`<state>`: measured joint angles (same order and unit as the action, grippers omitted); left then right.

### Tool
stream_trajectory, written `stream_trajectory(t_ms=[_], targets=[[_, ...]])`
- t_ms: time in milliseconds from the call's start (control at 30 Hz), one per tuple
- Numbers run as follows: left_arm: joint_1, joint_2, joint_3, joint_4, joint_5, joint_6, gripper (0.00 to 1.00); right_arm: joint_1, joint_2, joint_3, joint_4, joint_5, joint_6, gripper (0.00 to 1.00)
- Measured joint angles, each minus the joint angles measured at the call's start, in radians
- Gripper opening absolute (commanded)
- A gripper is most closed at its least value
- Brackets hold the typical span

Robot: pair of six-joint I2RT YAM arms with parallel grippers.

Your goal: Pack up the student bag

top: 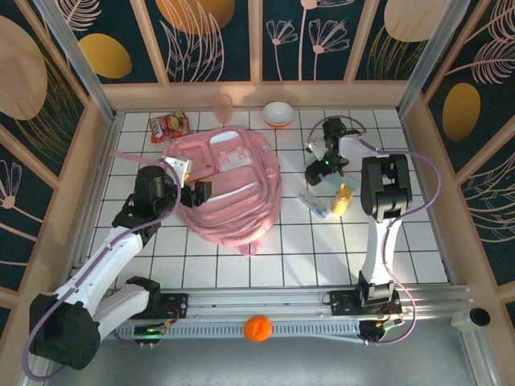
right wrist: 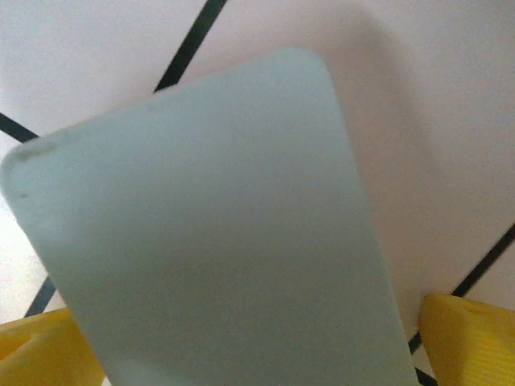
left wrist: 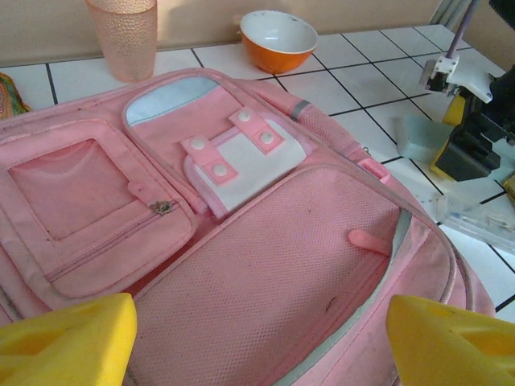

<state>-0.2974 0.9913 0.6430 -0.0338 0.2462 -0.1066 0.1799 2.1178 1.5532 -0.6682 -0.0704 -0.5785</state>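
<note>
The student bag lies flat, front up, left of the middle of the table. Its long axis runs far to near, with the snap-flap pocket at the far end. Left gripper hangs released over the mesh panel, where the bag's near end is cut off. Right gripper stands spread astride a pale frosted slab, blurred, contact unclear
</note>
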Motion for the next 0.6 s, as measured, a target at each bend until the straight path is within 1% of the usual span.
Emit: stream_trajectory(t_ms=[67,267,367,400,467,533,600], targets=[[0.000,0.003,0.000,0.000,0.000,0.000,0.81,-0.006,0.003,0.018,-0.012,-0.006,0.000,0.96],[0.000,0.007,0.000,0.000,0.001,-0.002,0.80,-0.019,0.019,0.029,-0.030,-0.033,0.002,0.88],[0.000,0.008,0.000,0.001,0.002,-0.003,0.79,-0.021,0.019,0.031,-0.037,-0.037,0.005,0.77],[0.000,0.008,0.000,0.002,0.004,-0.003,0.79,-0.023,0.019,0.032,-0.039,-0.039,0.004,0.71],[0.000,0.008,0.000,0.003,0.007,0.005,0.78,-0.029,0.019,0.035,-0.040,-0.047,0.006,0.65],[0.000,0.008,0.000,0.006,0.010,0.027,0.77,-0.032,0.017,0.035,-0.040,-0.058,0.009,0.62],[0.000,0.008,0.000,0.006,0.024,0.066,0.73,-0.034,0.011,0.035,-0.040,-0.063,0.014,0.60]])
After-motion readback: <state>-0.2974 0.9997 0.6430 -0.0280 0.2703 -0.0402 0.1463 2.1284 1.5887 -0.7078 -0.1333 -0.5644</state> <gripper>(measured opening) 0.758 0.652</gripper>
